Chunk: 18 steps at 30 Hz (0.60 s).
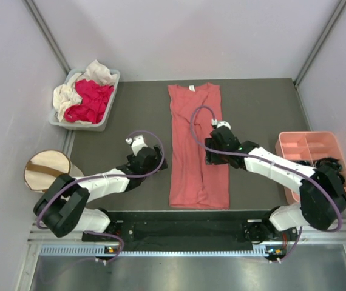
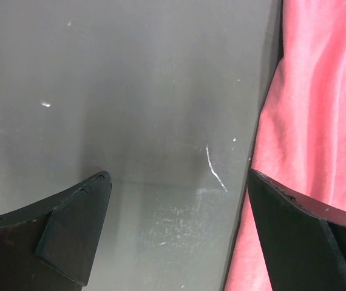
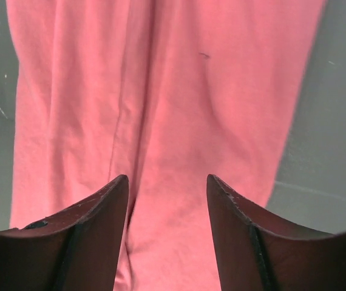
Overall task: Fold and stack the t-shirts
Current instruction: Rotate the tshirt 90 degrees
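now | left jaws wide, beside salmon shirt (image 1: 184, 139) | right jaws parted (empty) above it

The salmon-pink shirt (image 1: 182, 163) is soft matt cloth — the dark tabletop (image 1: 264, 109) smooth, faintly glossy, lightly scratched.

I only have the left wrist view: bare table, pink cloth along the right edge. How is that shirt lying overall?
Observer: The salmon-pink shirt lies as one long narrow strip, neck label toward the far edge.
Operator: Where is the right gripper?
Observer: The right gripper hangs over the shirt, about midway along it, jaws apart, no cloth between them.
Operator: Any other shirts?
Observer: A magenta shirt and a cream shirt sit crumpled in a grey bin at far left.
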Each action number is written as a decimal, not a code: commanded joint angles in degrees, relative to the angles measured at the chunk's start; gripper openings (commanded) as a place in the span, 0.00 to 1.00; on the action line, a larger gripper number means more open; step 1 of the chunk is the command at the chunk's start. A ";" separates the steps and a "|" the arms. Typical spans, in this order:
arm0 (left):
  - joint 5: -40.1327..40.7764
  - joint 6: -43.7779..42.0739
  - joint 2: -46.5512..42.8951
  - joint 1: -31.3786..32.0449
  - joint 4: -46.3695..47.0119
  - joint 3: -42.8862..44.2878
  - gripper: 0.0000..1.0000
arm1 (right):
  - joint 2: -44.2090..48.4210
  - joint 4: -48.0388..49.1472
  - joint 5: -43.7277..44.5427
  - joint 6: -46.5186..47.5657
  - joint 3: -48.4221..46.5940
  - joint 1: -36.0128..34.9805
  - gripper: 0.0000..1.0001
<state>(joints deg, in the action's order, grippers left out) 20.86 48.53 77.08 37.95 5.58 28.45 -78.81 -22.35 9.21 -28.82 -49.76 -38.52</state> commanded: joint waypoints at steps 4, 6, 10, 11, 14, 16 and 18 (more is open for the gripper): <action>-0.03 1.30 3.16 2.39 -5.32 0.82 0.99 | -8.64 -2.35 8.01 2.28 -8.33 -8.32 0.50; 0.06 1.56 3.17 2.56 -5.32 0.73 0.99 | -10.66 -2.87 9.06 0.88 -9.30 -9.98 0.48; 0.23 1.65 2.64 2.74 -7.08 0.03 0.99 | -13.64 -3.49 10.21 -0.97 -10.88 -12.62 0.45; 0.23 1.65 2.46 2.74 -7.17 -0.06 0.99 | -14.18 -3.84 10.56 -1.41 -11.15 -12.98 0.45; 0.41 1.30 2.11 2.74 -7.78 -0.06 0.99 | -15.50 -4.02 11.79 -3.61 -11.24 -13.60 0.41; 0.41 0.95 2.02 2.65 -8.13 0.03 0.99 | -15.41 -3.49 11.44 -4.49 -10.63 -13.60 0.39; 0.41 0.77 2.02 2.65 -8.22 0.12 0.99 | -15.59 -2.79 11.01 -5.10 -10.36 -13.60 0.36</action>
<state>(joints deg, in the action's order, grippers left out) 22.94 48.56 78.50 40.29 4.80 29.58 -94.26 -25.82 18.44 -31.14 -58.65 -51.59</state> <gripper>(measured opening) 0.989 0.385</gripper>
